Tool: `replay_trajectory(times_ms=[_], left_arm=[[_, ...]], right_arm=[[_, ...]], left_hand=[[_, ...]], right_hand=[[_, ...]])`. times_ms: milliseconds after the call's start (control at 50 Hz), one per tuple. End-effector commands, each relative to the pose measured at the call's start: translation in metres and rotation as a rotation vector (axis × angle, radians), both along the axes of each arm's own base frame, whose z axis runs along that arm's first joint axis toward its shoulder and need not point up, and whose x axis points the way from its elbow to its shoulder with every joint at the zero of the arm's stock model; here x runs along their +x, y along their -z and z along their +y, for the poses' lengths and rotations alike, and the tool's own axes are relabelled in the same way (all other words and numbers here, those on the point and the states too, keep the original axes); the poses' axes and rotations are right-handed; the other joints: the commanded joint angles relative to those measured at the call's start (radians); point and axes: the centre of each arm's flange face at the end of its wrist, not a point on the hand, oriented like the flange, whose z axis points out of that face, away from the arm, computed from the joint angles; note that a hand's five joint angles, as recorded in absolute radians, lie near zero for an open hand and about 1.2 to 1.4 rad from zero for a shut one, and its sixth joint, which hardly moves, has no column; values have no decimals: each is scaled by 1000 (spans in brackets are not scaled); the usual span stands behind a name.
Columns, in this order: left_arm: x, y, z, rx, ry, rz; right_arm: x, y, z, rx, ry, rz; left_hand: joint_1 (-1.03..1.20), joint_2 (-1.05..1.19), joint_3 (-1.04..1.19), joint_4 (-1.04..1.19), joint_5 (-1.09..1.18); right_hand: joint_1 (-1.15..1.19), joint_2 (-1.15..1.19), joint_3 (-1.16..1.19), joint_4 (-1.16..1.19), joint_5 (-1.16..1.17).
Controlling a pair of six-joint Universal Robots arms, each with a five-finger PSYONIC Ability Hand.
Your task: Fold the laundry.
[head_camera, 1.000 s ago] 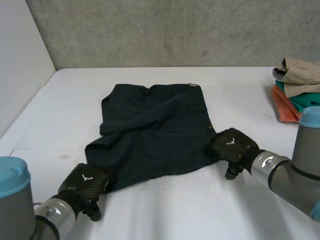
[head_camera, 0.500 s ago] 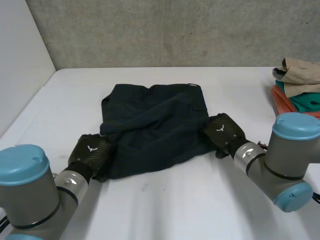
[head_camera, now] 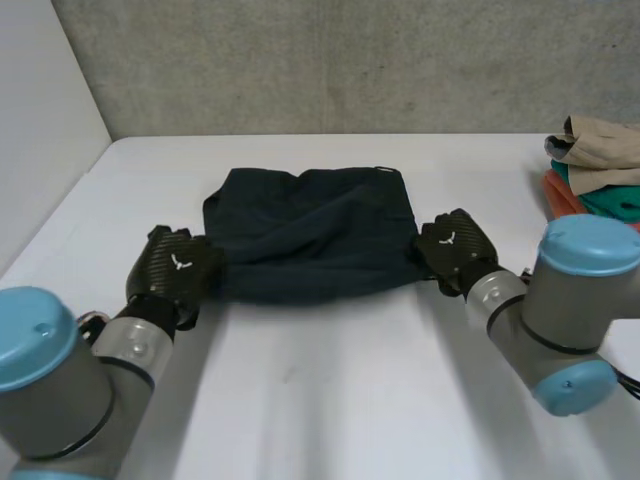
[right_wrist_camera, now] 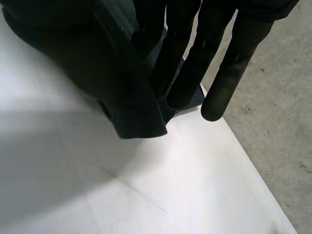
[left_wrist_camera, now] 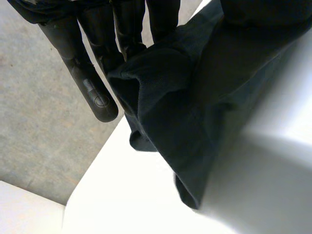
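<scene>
A dark navy garment (head_camera: 310, 245), shorts by the look of it, lies folded over on the white table (head_camera: 330, 400). My left hand (head_camera: 175, 270) is at the cloth's left end, on the folded-over layer. In the left wrist view its fingers (left_wrist_camera: 92, 87) run straight and pinch a bunched corner of the dark cloth (left_wrist_camera: 204, 97), which hangs down from them to the table. My right hand (head_camera: 452, 245) is at the cloth's right end. There the straight fingers (right_wrist_camera: 229, 73) clamp a fold of the cloth (right_wrist_camera: 97, 63) close above the table.
A pile of folded clothes (head_camera: 595, 180), tan, teal and orange, sits at the table's right edge. A concrete wall runs along the far side, and a white panel stands on the left.
Both hands have carried the near hem away from me and over the garment, so it now lies about half as deep. Both arms have swung forward.
</scene>
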Motion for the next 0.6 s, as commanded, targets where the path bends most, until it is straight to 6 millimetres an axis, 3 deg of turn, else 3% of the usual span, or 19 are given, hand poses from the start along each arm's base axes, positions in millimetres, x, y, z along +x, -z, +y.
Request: replay_trajectory(times_ms=[20, 140, 220, 300, 400, 480, 560, 600], left_arm=[[13, -22, 49, 148, 31, -56], [27, -59, 95, 328, 50, -29], [34, -61, 114, 436, 63, -42], [30, -51, 109, 467, 75, -55], [13, -31, 77, 421, 70, -37], [-7, -27, 38, 287, 75, 11], [-26, -44, -8, 78, 85, 36], [-37, -63, -35, -65, 86, 54]], right_arm=[[-17, -36, 37, 107, -17, 85], [-53, -65, 79, 294, -40, 313], [-64, -70, 99, 351, -78, 396], [-65, -63, 99, 341, -83, 395], [-61, -60, 84, 269, -49, 329], [-51, -47, 56, 239, -12, 266], [-41, -58, 19, 139, 42, 187], [-33, -79, -5, 38, 86, 101]], left_hand=[[266, 203, 211, 200, 238], [266, 203, 211, 200, 238], [266, 203, 211, 200, 238], [266, 203, 211, 200, 238], [266, 203, 211, 200, 238], [266, 203, 211, 200, 238], [266, 203, 211, 200, 238], [266, 203, 211, 200, 238]], right_hand=[[302, 221, 213, 203, 256], [302, 221, 213, 203, 256], [302, 221, 213, 203, 256], [302, 221, 213, 203, 256], [302, 221, 213, 203, 256], [302, 221, 213, 203, 256], [302, 221, 213, 203, 256], [302, 221, 213, 203, 256]])
